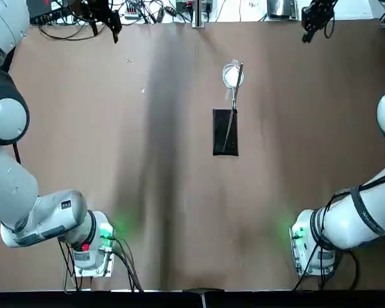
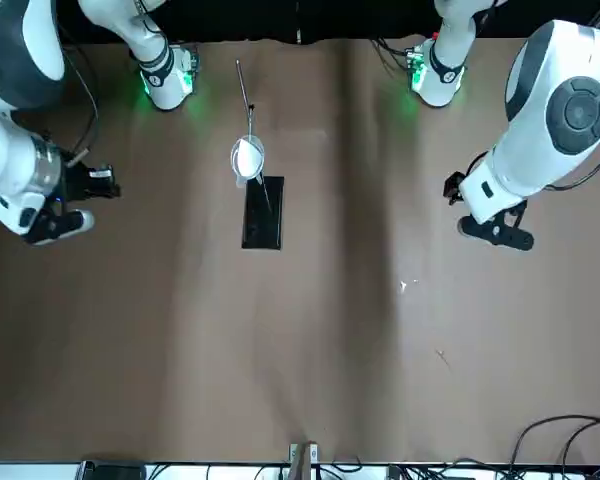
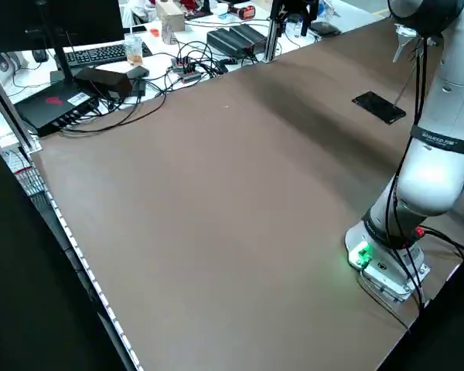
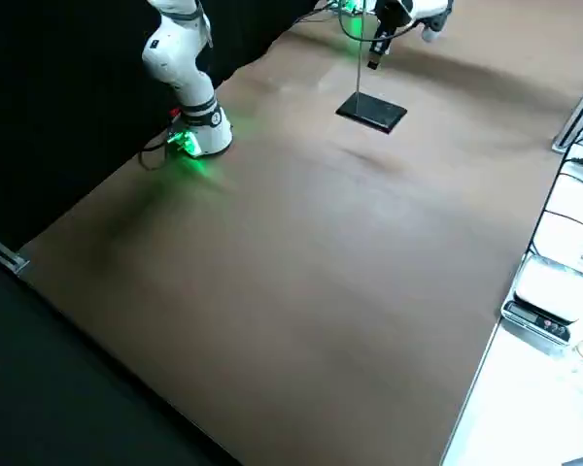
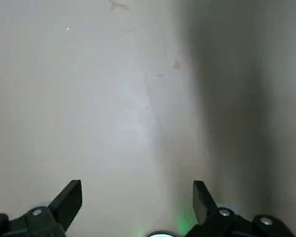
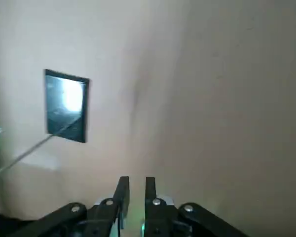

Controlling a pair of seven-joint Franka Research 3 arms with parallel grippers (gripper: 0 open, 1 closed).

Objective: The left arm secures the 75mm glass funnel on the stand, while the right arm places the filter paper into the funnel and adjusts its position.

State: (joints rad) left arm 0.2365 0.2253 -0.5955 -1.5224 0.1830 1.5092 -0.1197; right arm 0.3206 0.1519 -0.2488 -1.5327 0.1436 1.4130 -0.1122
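Note:
The stand's black base (image 1: 224, 131) lies at the table's middle, and its rod leans toward the far edge, with the wire ring partway up it. The glass funnel (image 1: 226, 68) sits in that ring with the white filter paper (image 1: 231, 77) inside it; the front view shows the paper (image 2: 246, 158) as a white oval above the base (image 2: 263, 212). Both arms are drawn back to the table's sides, far from the stand. My left gripper (image 5: 136, 197) is open over bare table. My right gripper (image 6: 136, 190) is shut on nothing, with the stand base (image 6: 66, 106) farther off.
Cables and electronics (image 1: 147, 9) line the far table edge. A keyboard and boxes (image 3: 100, 66) sit on a side desk. A scale (image 4: 554, 291) rests beyond the table on the right side. The arm bases (image 1: 93, 247) (image 1: 311, 247) stand at the near edge.

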